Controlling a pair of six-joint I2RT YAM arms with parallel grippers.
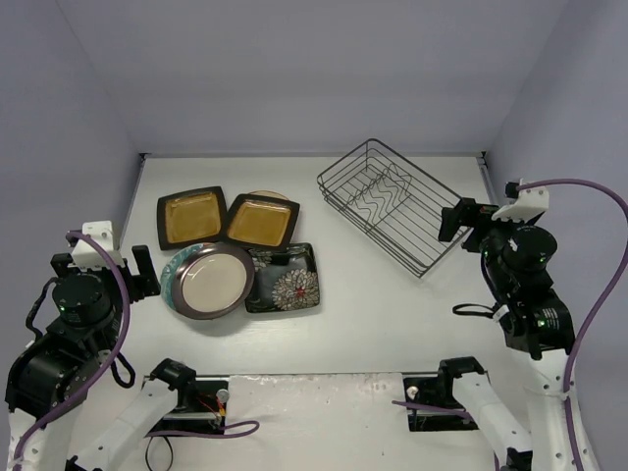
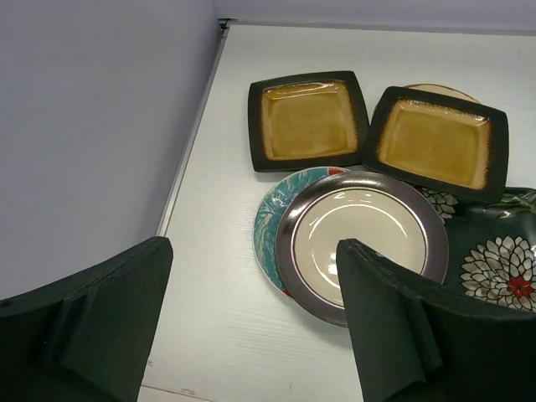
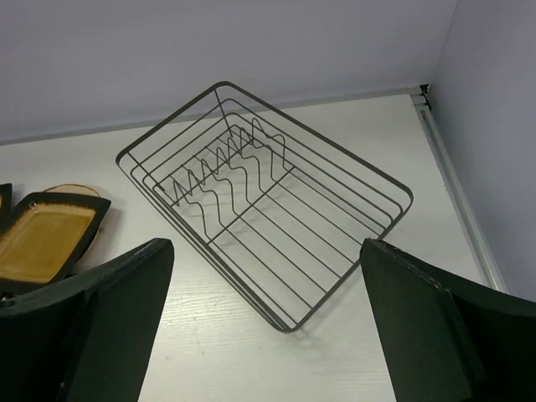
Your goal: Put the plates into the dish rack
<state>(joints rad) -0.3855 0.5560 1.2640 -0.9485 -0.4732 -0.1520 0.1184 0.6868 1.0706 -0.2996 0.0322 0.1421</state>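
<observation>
The plates lie in a cluster at the table's left-centre: two square amber plates [image 1: 191,217] [image 1: 262,219], a small beige plate [image 1: 267,195] under the right one, a round cream brown-rimmed plate [image 1: 213,280] on a red-teal floral plate [image 1: 173,280], and a dark flowered rectangle [image 1: 287,280]. The empty black wire dish rack [image 1: 370,141] stands at the back right. My left gripper [image 1: 140,272] is open, above the table just left of the cream plate [image 2: 360,239]. My right gripper [image 1: 456,218] is open, just right of the rack [image 3: 410,194], and holds nothing.
Grey walls close the table on the left, back and right. A metal strip runs along the left edge [image 2: 188,151] and another along the right edge [image 3: 456,184]. The arm bases [image 1: 186,392] [image 1: 451,388] sit at the near edge.
</observation>
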